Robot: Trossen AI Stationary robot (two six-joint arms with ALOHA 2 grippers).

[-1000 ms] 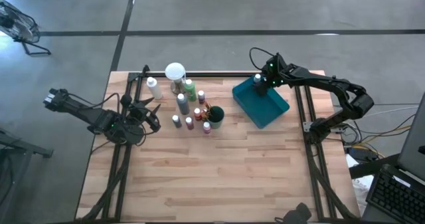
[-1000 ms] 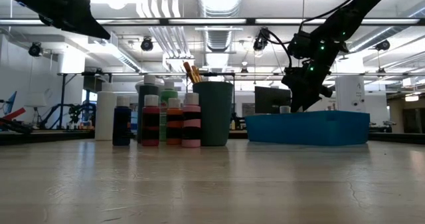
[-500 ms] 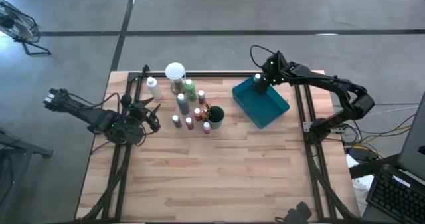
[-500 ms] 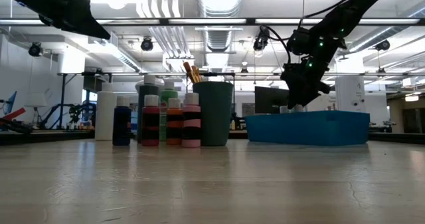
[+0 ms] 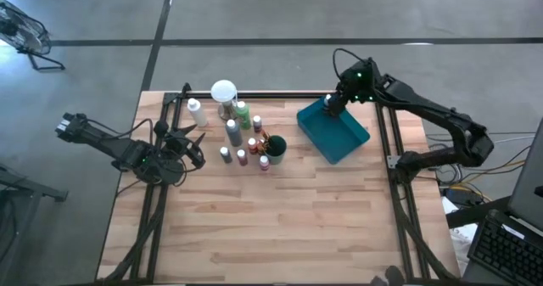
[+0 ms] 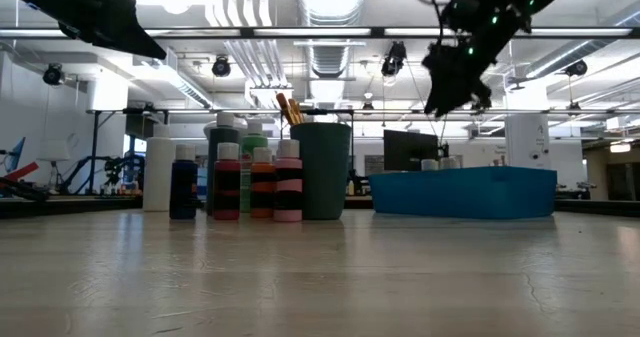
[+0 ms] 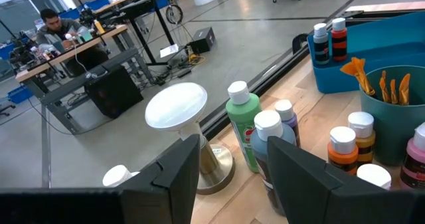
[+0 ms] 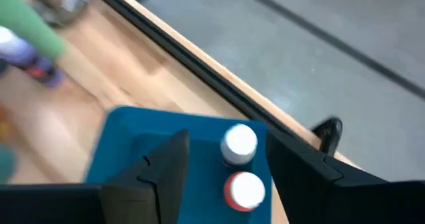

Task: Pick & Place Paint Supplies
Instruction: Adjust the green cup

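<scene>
Several white-capped paint bottles (image 5: 242, 137) stand in a cluster at the table's far middle, beside a dark teal cup (image 5: 275, 148) with brushes (image 7: 382, 84) standing in it. Two more bottles (image 8: 240, 143) (image 8: 246, 189) stand upright in the far corner of the teal tray (image 5: 339, 137); their caps (image 6: 437, 163) show over its wall. My right gripper (image 6: 452, 89) (image 8: 226, 139) hangs open well above them, touching nothing. My left gripper (image 5: 193, 146) (image 7: 234, 147) waits open, held above the table to the left of the cluster, with nothing between its fingers.
A round white-topped object on a metal base (image 7: 176, 104) and a tall white bottle (image 5: 197, 112) stand at the far left of the cluster. The near half of the wooden table (image 5: 280, 227) is bare. Black rails (image 5: 254, 95) run along the table's far edge and sides.
My right gripper has risen straight up out of the tray's far corner and tipped a little toward level. The bottles stay standing in the tray.
</scene>
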